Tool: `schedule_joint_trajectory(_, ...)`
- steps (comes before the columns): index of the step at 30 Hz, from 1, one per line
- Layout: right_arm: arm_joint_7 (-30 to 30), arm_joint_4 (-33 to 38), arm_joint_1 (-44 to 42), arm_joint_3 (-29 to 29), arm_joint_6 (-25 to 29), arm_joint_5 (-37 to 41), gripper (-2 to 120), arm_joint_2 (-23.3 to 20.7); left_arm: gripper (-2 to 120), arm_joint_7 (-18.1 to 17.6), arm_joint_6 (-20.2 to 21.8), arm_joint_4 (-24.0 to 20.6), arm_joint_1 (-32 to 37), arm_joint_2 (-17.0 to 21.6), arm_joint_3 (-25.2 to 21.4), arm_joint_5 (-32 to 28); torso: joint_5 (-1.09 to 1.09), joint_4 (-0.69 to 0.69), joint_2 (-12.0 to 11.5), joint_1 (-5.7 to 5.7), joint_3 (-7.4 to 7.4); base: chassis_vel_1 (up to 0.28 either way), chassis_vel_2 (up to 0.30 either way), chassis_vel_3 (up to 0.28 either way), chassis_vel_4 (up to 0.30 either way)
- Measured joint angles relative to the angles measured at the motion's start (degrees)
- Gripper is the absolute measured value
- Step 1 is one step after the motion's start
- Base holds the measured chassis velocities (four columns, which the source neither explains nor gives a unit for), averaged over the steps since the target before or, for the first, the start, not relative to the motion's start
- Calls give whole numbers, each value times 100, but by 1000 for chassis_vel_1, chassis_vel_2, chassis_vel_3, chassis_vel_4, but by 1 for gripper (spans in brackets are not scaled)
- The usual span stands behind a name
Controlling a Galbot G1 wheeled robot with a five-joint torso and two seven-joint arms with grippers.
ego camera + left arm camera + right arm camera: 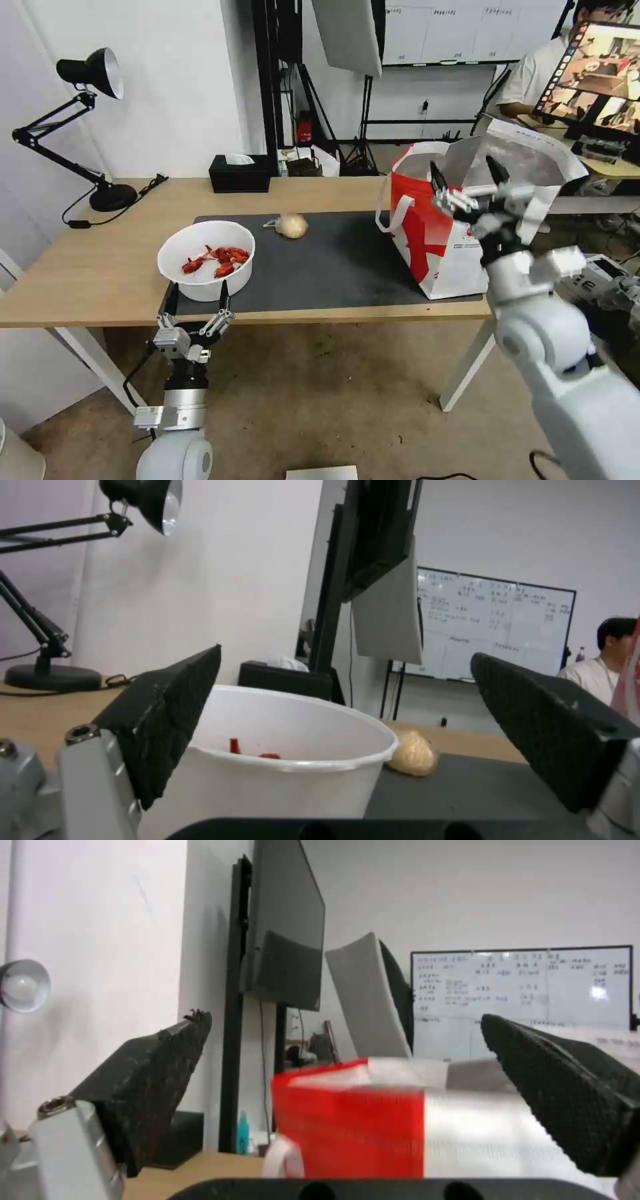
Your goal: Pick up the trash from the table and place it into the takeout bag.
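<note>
A white round bowl (205,259) of red crayfish shells sits on the dark grey mat (333,267) near the front left of the light-wood table (80,267). My left gripper (199,295) is open just in front of the bowl at the table's front edge; the left wrist view has the bowl (293,765) close between its spread fingers (167,720). A beige wrapped ball (292,225) lies on the mat behind the bowl. The white-and-red takeout bag (433,240) stands open at the mat's right end. My right gripper (468,175) is open in front of the bag, near the height of its rim.
A black tissue box (239,173) stands at the table's back edge. A black desk lamp (80,127) is at the back left. A second desk with a monitor (600,73) is behind the bag on the right.
</note>
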Motion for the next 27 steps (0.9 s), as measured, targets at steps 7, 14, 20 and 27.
schedule_joint_trajectory(7,-283,-185,-823,160,890,-700,100,579,100,-7,0,-38,46,62,-49,-24,-1,0,0,0,0,0,0,0,0)
schedule_joint_trajectory(14,-318,-397,-1372,177,1769,-1336,100,993,100,-8,-3,-61,55,139,-67,-45,-1,0,0,0,0,0,0,0,0)
schedule_joint_trajectory(20,-315,-479,-1688,126,2064,-1567,100,1279,100,-8,-6,-70,64,163,-67,-53,-1,0,0,0,0,0,0,0,0)
schedule_joint_trajectory(27,-288,-588,-1913,-119,2209,-1613,100,1535,100,-8,-22,-70,98,165,-85,-53,-1,0,0,0,0,0,0,0,0)
